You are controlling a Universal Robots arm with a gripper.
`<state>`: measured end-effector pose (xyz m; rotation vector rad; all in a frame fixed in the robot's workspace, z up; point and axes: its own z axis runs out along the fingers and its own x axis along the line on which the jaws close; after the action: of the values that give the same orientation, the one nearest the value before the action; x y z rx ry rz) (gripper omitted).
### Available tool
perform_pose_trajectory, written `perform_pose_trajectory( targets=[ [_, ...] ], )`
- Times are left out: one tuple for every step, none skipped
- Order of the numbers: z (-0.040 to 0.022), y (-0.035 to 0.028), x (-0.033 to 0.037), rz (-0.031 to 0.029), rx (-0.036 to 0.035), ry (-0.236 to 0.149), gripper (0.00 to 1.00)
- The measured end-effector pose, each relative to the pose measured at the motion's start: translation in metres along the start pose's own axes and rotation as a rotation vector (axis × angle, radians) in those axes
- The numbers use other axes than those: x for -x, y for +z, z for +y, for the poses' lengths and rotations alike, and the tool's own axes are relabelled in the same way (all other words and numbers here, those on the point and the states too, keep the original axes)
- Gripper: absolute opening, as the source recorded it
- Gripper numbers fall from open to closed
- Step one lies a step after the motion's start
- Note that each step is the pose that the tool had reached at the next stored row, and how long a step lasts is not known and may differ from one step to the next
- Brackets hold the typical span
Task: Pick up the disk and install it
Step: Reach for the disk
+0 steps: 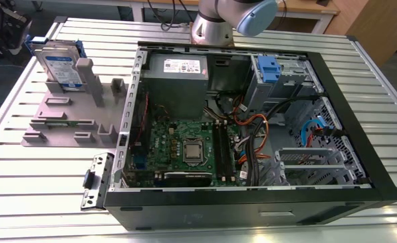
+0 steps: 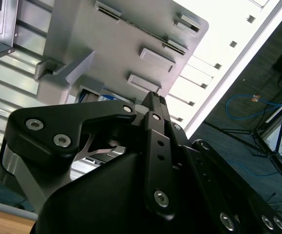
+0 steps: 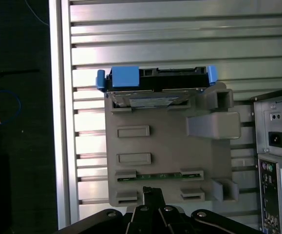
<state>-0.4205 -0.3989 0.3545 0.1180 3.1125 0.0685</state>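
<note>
The disk (image 1: 58,65) stands on edge in a slot at the far end of a grey holder (image 1: 63,119), on the exterior view's left, beside the open computer case. It is silver with a white-and-blue label and a blue bracket. In the first wrist view the disk (image 3: 155,87) shows edge-on with its blue bracket ends sticking out. My gripper (image 3: 150,193) hangs above the holder's middle, a short way from the disk, with its fingertips together and nothing between them. In the second wrist view the gripper (image 2: 154,97) covers most of the disk, leaving a sliver of its label (image 2: 99,97).
The open computer case (image 1: 360,126) lies on the slatted metal table (image 1: 36,202), with a motherboard (image 1: 184,147), a grey power supply (image 1: 178,68) and a drive cage with a blue latch (image 1: 269,68). A loose metal bracket (image 1: 93,179) lies by the case. The table edge (image 3: 63,122) runs close beside the holder.
</note>
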Motion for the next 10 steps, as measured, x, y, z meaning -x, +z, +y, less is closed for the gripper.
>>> perform_pose_trajectory(
  targets=[
    [0.0, 0.0, -0.0002, 0.0, 0.0, 0.0, 0.1],
    [0.0, 0.0, -0.0004, 0.0, 0.0, 0.0, 0.1],
    [0.0, 0.0, -0.0006, 0.0, 0.0, 0.0, 0.1],
    [-0.0001, 0.0, -0.0009, 0.0, 0.0, 0.0, 0.1],
    [-0.0001, 0.0, -0.0011, 0.0, 0.0, 0.0, 0.1],
    [-0.0001, 0.0, -0.0013, 0.0001, 0.0, 0.0, 0.1],
    [-0.0001, 0.0, -0.0015, 0.0, 0.0, 0.0, 0.1],
    [-0.0001, 0.0, -0.0018, 0.0, 0.0, 0.0, 0.1],
    [-0.0002, 0.0, -0.002, 0.0, 0.0, 0.0, 0.1],
    [-0.0002, 0.0, -0.0023, 0.0, 0.0, 0.0, 0.1]
  ],
)
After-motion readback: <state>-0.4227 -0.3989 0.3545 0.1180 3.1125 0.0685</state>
